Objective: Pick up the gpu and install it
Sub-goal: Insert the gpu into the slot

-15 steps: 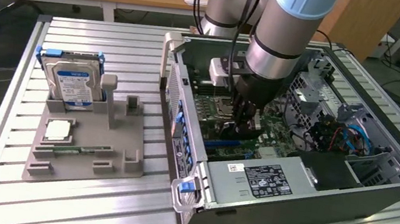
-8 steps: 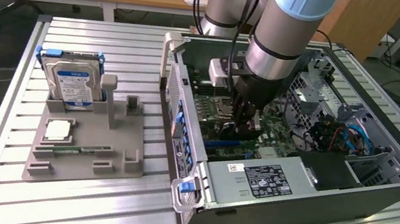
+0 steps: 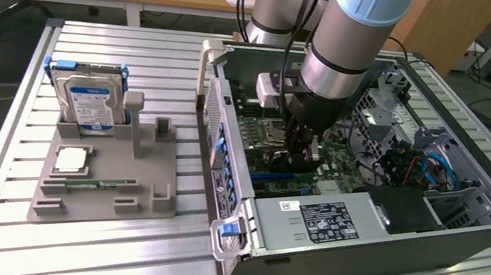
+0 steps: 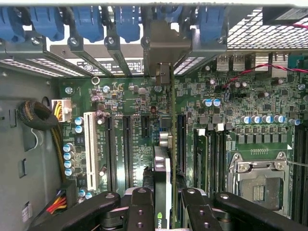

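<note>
Fingers (image 4: 142, 211) clamped on the gpu (image 4: 162, 192), which you see held edge-on over the motherboard (image 4: 130, 101) slots. Your arm (image 3: 357, 30) reaches straight down into the open computer case (image 3: 463, 233); 1 hard drive (image 3: 87, 97) stands on the desk (image 3: 94, 253).

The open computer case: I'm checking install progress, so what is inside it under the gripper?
Inside the dark grey open computer case, the black gripper holds the thin dark gpu card edge-on over the green motherboard. The slot beneath the card is covered.
</note>
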